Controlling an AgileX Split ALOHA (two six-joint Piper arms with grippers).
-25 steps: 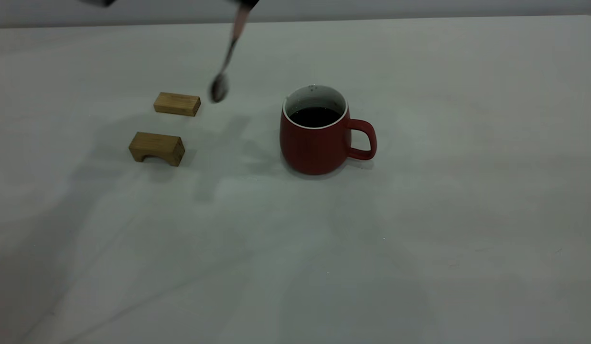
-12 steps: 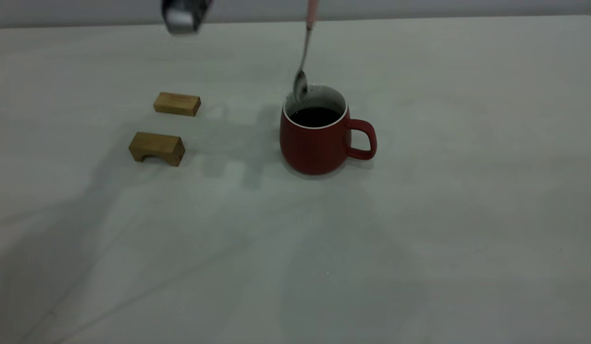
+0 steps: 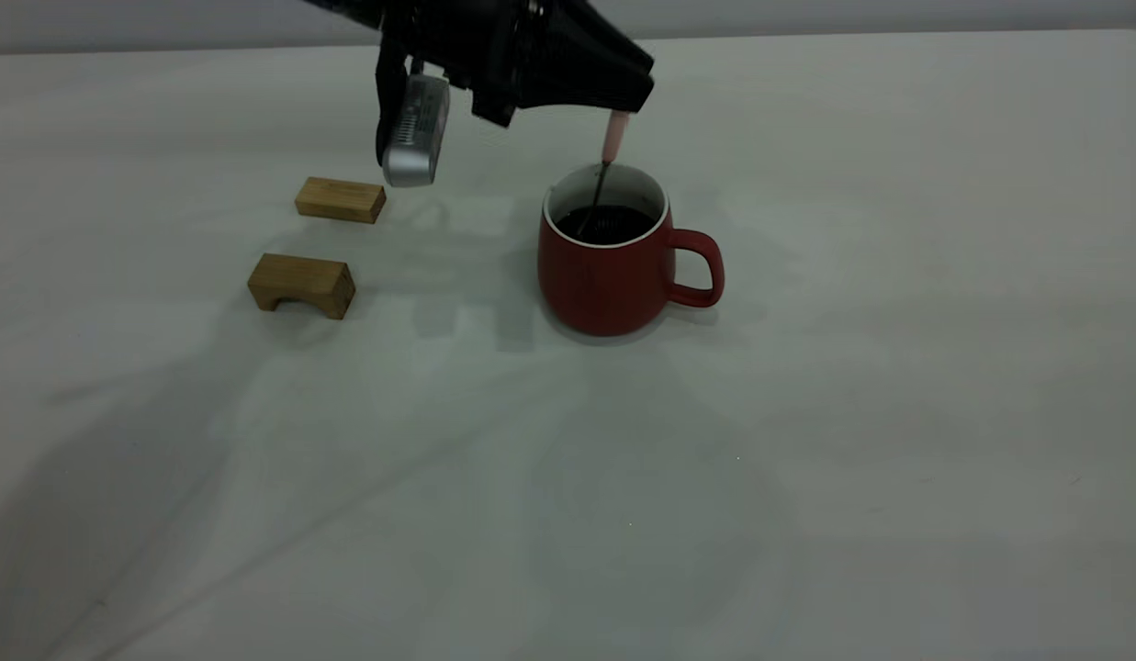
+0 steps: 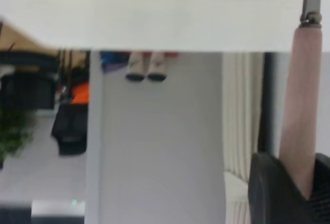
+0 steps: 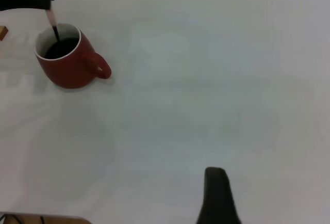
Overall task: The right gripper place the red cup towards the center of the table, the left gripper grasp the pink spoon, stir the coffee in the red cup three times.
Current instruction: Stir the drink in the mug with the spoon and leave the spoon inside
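An indoor lab or office room is suggested: a plain pale worktop (image 3: 898, 367) is backed by a grey wall (image 4: 160, 141), a potted plant (image 4: 13, 133) and hung bags (image 4: 72, 126).

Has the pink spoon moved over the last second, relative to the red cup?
Yes. The pink spoon went from hanging near the wooden blocks rightward and down into the red cup.

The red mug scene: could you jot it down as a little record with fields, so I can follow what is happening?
cup: the red cup, upright on the table
contents: the coffee
spoon: the pink spoon, lower end dipped in the coffee
left gripper: the left gripper, shut on the spoon's handle above the cup
right gripper: the right gripper, apart from the cup
nearby: two wooden blocks
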